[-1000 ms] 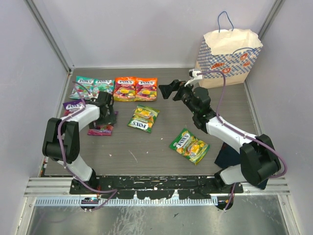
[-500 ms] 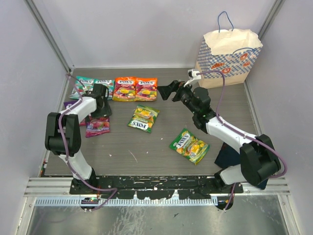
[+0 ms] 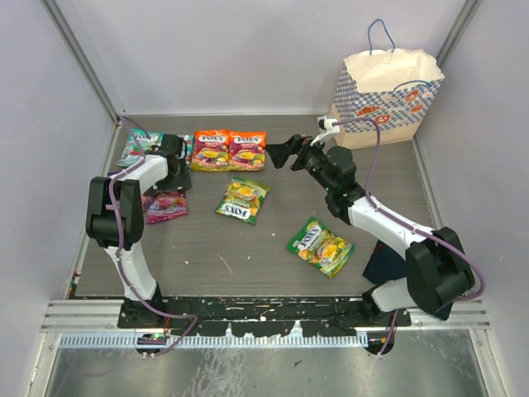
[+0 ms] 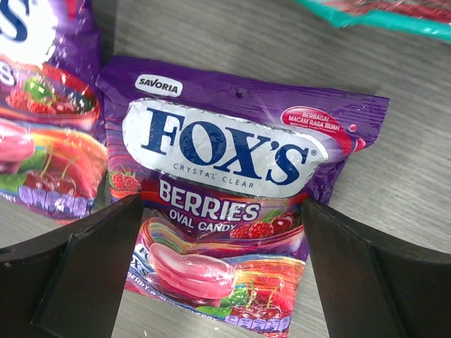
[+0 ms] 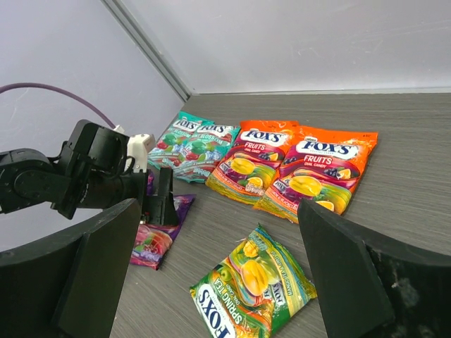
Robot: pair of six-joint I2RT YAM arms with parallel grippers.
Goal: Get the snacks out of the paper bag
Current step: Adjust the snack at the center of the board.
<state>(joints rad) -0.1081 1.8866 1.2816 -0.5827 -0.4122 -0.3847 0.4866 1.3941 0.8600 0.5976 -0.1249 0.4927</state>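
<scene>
1. A glossy purple packet (image 4: 225, 176) is showing "SAVORIA", "FOX'S CRYSTAL CLEAR" and "BERRIES OVAL CANDY". Two orange packets (image 5: 303, 169) are showing "FOX'S FRUITS".
2. The packets are lying flat on the grey wood-grain table (image 3: 248, 248). The beige paper bag (image 3: 384, 91) is standing upright in the far right corner.
3. The left gripper (image 4: 222, 267) is spreading wide over the purple packet. The right gripper (image 3: 281, 154) is gaping wide and gripping nothing.

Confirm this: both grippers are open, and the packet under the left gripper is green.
Wrong on the colour only. The packet under the left gripper is purple, a berries one, as the left wrist view shows. The rest stands: the left gripper and the right gripper are both open.
</scene>
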